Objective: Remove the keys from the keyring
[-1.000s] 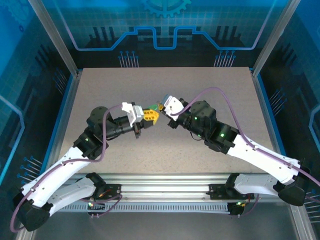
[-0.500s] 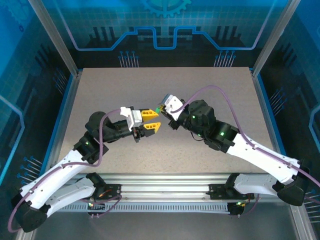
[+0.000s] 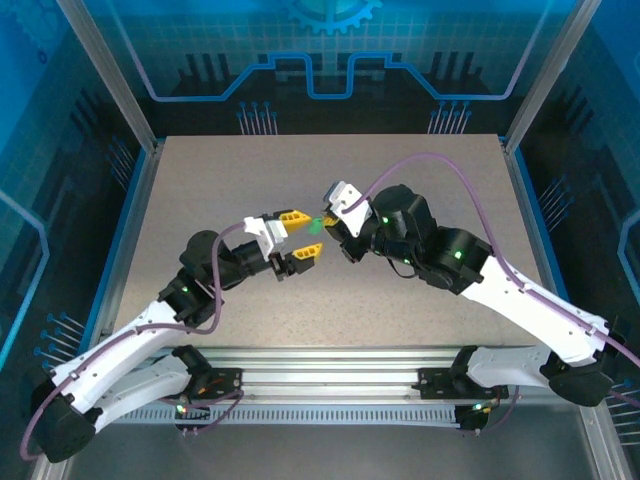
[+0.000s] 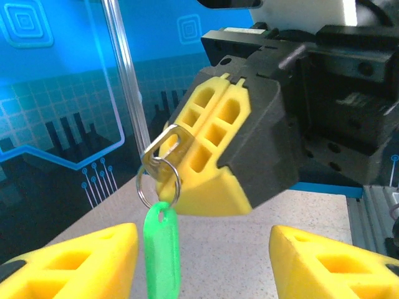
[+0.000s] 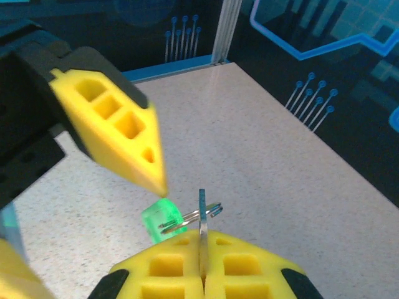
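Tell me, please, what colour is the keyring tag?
The tag is green; left wrist view.

Left claw [image 3: 303, 235] gapes wide, facing the clamped right claw [image 3: 328, 218].

Thin key [image 5: 202, 208] edge-on between the right claw's [image 5: 202, 246] pressed-together yellow fingers [image 5: 240, 265]; keyring [image 5: 211, 210] and green tag [image 5: 159, 221] alongside.

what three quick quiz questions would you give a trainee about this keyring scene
1. True or false: the left gripper is shut on the green tag.
2. What does the right gripper pinch? A) a key B) the green tag C) nothing
3. Fill in: the green tag hangs from the ____.

Answers: 1. False, the left gripper is open. 2. A. 3. keyring.
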`<control>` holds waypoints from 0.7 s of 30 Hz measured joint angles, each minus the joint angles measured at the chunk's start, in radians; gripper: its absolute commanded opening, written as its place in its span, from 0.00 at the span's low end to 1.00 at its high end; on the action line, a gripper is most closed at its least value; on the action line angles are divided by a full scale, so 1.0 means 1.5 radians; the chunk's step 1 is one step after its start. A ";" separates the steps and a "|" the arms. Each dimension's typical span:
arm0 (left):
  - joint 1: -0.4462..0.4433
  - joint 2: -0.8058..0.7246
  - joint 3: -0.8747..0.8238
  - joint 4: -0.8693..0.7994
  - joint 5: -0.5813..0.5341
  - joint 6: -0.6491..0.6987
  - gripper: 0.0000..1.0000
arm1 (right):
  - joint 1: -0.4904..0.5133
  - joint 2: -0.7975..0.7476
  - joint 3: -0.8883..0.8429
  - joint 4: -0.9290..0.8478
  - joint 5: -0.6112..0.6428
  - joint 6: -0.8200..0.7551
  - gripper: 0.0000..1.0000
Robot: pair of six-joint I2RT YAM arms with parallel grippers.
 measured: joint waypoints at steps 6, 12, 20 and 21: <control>0.000 0.032 0.008 0.010 0.018 0.019 0.58 | 0.000 0.001 0.023 -0.041 -0.054 0.024 0.00; 0.000 0.037 0.011 0.018 0.027 0.033 0.58 | 0.000 0.000 0.027 -0.052 -0.091 0.037 0.00; 0.005 0.047 0.011 0.065 0.068 0.033 0.53 | -0.018 -0.015 0.027 -0.049 -0.154 0.061 0.00; 0.007 0.050 0.011 0.075 0.077 0.030 0.48 | -0.023 -0.016 0.027 -0.048 -0.166 0.063 0.00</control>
